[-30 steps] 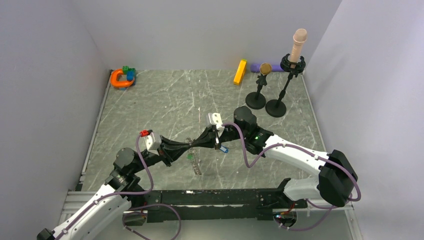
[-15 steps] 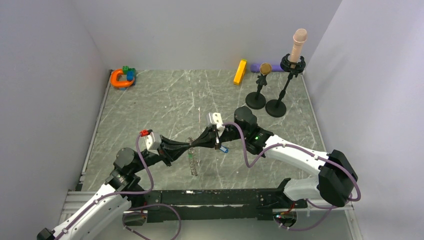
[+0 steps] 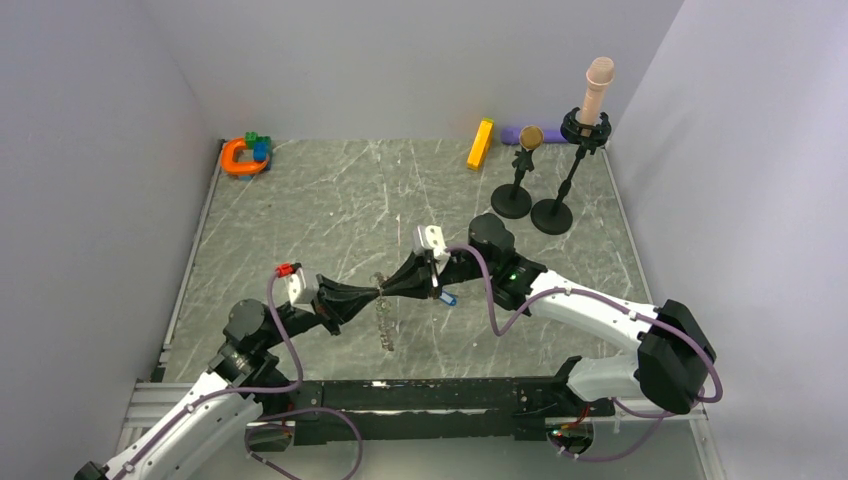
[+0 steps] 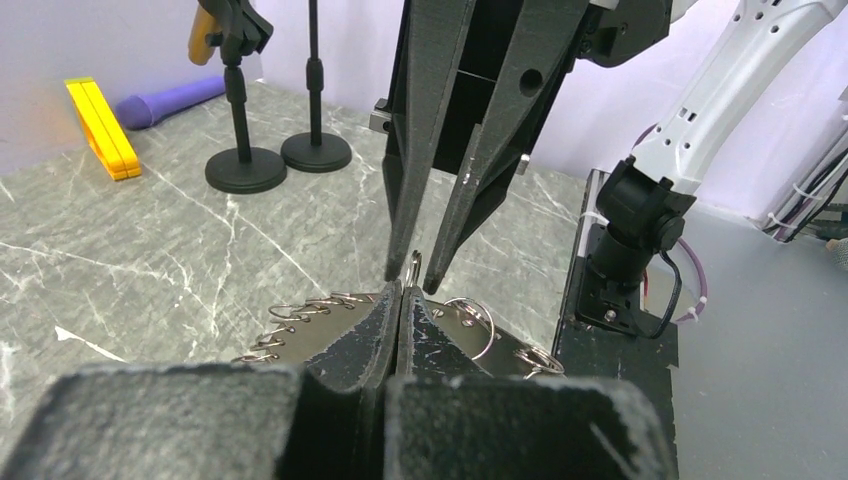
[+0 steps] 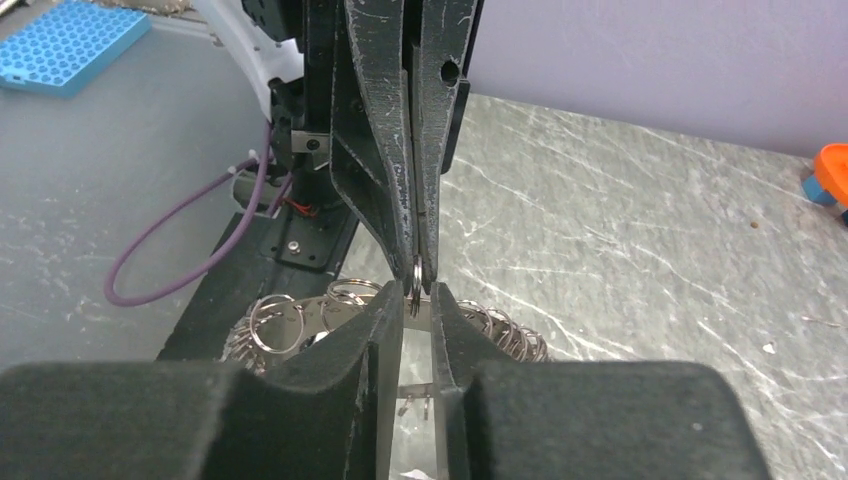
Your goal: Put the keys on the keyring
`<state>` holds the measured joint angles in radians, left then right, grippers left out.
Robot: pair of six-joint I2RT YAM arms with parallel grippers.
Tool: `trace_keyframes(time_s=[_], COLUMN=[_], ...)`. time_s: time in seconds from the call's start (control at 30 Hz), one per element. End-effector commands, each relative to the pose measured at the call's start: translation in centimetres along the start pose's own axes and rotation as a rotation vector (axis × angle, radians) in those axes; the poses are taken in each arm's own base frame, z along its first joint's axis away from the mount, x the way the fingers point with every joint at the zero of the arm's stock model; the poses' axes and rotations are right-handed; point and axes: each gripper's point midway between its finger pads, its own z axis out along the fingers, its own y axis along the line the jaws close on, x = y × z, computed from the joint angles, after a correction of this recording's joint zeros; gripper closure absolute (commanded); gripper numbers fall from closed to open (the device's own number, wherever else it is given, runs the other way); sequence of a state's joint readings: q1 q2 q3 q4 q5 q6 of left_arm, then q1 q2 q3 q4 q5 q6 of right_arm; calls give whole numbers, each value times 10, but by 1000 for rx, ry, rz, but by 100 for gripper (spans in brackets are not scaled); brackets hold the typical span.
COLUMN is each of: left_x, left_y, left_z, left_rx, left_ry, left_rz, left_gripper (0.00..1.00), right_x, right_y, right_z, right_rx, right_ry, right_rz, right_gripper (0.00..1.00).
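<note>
Mid-bench (image 3: 330, 210), the left fingers (image 3: 370, 295) and right fingers (image 3: 392, 290) meet tip to tip. The left are clenched on the keyring (image 3: 383, 322), which dangles at their 6 o'clock. The right sit narrowly apart around one small loop (image 4: 415, 266); I cannot tell whether they pinch it. A blue key (image 3: 448, 298) shows at their 3 o'clock.
</note>
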<state>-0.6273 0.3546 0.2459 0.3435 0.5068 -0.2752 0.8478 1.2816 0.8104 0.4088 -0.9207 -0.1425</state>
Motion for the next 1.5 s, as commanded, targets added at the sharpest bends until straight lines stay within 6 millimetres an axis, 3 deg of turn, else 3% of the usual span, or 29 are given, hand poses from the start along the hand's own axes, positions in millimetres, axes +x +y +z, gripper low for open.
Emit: trace_keyframes(time_s=[0.0, 0.07, 0.27, 0.4, 0.53, 0.6, 0.63, 0.73, 0.8, 0.93, 1.03, 1.1, 1.23, 1.33, 1.47], left_x=[-16, -15, -13, -15, -17, -18, -19, -20, -22, -19, -16, -19, -25, -27, -29], left_y=[-2, 0, 2, 3, 3, 3, 3, 3, 4, 7, 11, 14, 14, 15, 16], left_z=[-2, -2, -3, -3, -3, -3, -3, -3, -4, -6, -10, -12, -16, -18, -19], left_rx=[-6, -15, -31, -36, -34, -32, -32, -31, -35, -55, -82, -103, -119, -134, -140], left_ry=[-54, -49, -34, -24, -17, -13, -13, -3, 2, 20, 28, 18, 5, -11, -27], left_rz=[35, 34, 34, 42, 58, 73, 80, 102, 117, 133, 143, 151, 166, 170, 180], left_gripper=[100, 100, 100, 100, 100, 100, 100, 100, 100, 100, 100, 100, 100, 100, 100], right_x=[-23, -23, -38, -51, -36, -15, -4, 50, 75, 102, 131, 153, 162, 152, 128], right_y=[-1, -1, -2, -29, -80, -93, -95, -67, -51, -52, -57, -50, -62, -84, -93], right_z=[-2, -2, -7, -30, -77, -106, -119, -154, -169, -176, -171, -171, -177, -186, -181], right_rx=[14, 12, 12, 80, 203, 237, 234, 178, 194, 348, 422, 449, 505, 600, 621], right_ry=[-55, -54, -67, -16, 123, 249, 325, 624, 730, 717, 678, 671, 703, 742, 724], right_rz=[-68, -70, -92, -83, 80, 184, 198, 322, 400, 403, 482, 519, 501, 502, 455], right_gripper=[75, 66, 18, 2, 0, 0, 0, 0, 0, 0, 0, 0, 0, 0, 0])
